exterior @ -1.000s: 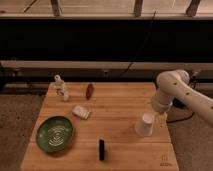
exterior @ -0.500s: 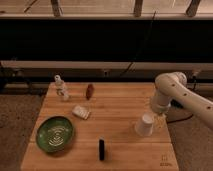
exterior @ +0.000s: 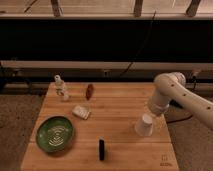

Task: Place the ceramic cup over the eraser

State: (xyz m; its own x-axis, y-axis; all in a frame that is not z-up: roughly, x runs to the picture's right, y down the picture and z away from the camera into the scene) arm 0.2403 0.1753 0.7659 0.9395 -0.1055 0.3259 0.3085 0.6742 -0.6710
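Table (exterior: 120,107) of pale wood carries everything, so the job is a short carry across its front right part. The arm (exterior: 172,92) comes in from the right and bends down to the table's right side. A green plate (exterior: 39,135) lies at the front left, well apart from the path and no obstacle.

The ceramic cup (exterior: 144,125) is at the right of the table, just under the end of the arm, and it leans rather than standing square. The pincer (exterior: 151,114) sits right at the cup's upper side, largely hidden by the wrist and the cup. I cannot tell whether it is closed on the cup or merely beside it.

A whitish block (exterior: 80,112), a small white bottle-like figure (exterior: 61,88) and a dark red oblong thing (exterior: 89,91) lie to the left and rear, away from the route. The eraser (exterior: 101,149) is the smallest: a thin black block near the front edge, left of the cup, with bare wood between them.

To do this well, the cup probably needs turning mouth down and carrying left and forward until its rim is centred above the eraser. It should then go straight down, so the rim clears both ends of the block. A level rim matters, since a tilted one could catch the eraser and push it off the near edge.
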